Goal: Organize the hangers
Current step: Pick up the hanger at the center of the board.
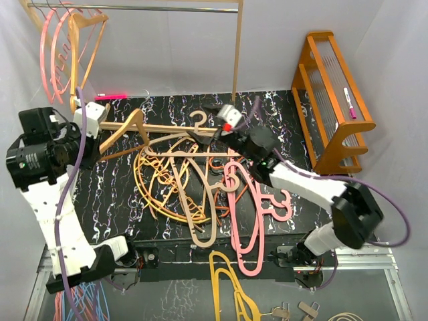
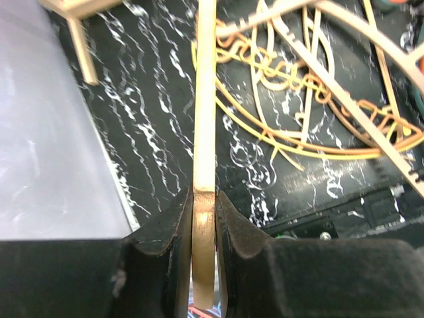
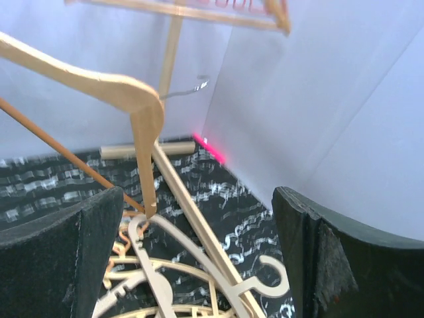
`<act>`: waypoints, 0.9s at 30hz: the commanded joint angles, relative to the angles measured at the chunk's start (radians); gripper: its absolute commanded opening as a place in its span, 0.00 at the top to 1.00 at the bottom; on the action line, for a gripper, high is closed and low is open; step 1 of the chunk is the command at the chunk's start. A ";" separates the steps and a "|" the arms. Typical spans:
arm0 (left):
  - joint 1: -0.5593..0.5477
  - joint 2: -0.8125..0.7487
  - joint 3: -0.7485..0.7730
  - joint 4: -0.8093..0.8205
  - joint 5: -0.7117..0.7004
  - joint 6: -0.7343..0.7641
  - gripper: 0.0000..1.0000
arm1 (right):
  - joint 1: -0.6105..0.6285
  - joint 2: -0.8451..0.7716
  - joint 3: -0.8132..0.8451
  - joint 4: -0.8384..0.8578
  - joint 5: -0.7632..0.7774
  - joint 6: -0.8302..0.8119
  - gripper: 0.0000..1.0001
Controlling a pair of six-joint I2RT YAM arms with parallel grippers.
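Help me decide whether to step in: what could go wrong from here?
1. The left jaws pinch just one end of the wooden hanger while the right jaws stand open, so it may swing or slip.
2. Its far end sits close over the tangled pile and could hook another hanger.

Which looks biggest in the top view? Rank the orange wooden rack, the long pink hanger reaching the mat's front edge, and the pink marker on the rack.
Largest to smallest:
1. orange wooden rack
2. long pink hanger
3. pink marker
The gaps are plain; no two look alike.
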 commanded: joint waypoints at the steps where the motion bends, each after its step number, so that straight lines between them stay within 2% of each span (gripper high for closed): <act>1: 0.005 -0.041 0.142 0.015 0.008 -0.057 1.00 | 0.002 -0.169 -0.114 0.082 0.036 0.101 0.02; 7: 0.005 -0.073 0.190 0.079 0.039 -0.190 1.00 | 0.002 -0.323 -0.252 0.065 0.083 0.116 0.02; 9: 0.005 -0.085 0.212 0.074 0.078 -0.187 1.00 | 0.001 -0.333 -0.262 0.038 0.051 0.072 0.02; 11: 0.005 -0.085 0.240 0.038 0.122 -0.141 1.00 | 0.002 -0.320 -0.235 -0.067 -0.043 -0.072 0.02; 13: 0.004 -0.097 0.243 0.011 0.144 -0.064 1.00 | 0.006 -0.305 -0.187 -0.236 -0.185 -0.360 0.02; 14: 0.004 -0.118 0.216 0.010 0.156 -0.004 1.00 | 0.020 -0.296 -0.153 -0.331 -0.199 -0.505 0.01; 17: 0.003 -0.205 0.128 0.012 0.207 0.184 1.00 | 0.070 -0.254 -0.059 -0.499 -0.144 -0.803 0.01; 19: 0.003 -0.216 0.120 0.011 0.222 0.241 1.00 | 0.119 -0.213 0.003 -0.606 -0.068 -0.948 0.02; 22: 0.002 -0.215 0.133 0.011 0.270 0.297 1.00 | 0.192 -0.148 0.025 -0.615 0.019 -1.092 0.01; 25: 0.000 -0.212 0.137 0.012 0.327 0.325 1.00 | 0.224 -0.076 0.041 -0.565 0.032 -1.188 0.01; 27: 0.001 -0.204 0.138 0.011 0.342 0.330 1.00 | 0.241 -0.027 0.061 -0.532 0.028 -1.246 0.05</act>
